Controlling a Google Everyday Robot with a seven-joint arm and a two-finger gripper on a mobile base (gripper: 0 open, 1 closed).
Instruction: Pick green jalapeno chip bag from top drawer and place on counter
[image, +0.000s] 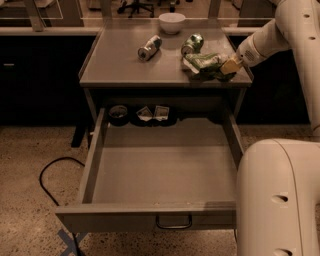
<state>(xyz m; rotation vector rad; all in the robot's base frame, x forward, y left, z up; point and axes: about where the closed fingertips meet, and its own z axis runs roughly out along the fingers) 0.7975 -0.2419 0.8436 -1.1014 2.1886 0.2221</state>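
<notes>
The green jalapeno chip bag (202, 63) lies on the counter (120, 65) near its right front corner. My gripper (228, 68) reaches in from the right and sits at the bag's right end, touching it. The top drawer (160, 170) is pulled fully open below the counter, with its small pull handle (173, 222) at the front. Most of the drawer's floor is bare.
A green soda can (192, 44), a silver can (150, 47) and a white bowl (171, 22) are further back on the counter. A black round item (118, 114) and two small packets (152, 113) lie at the drawer's back. My white body (277, 200) fills the lower right. A cable (47, 175) lies on the floor.
</notes>
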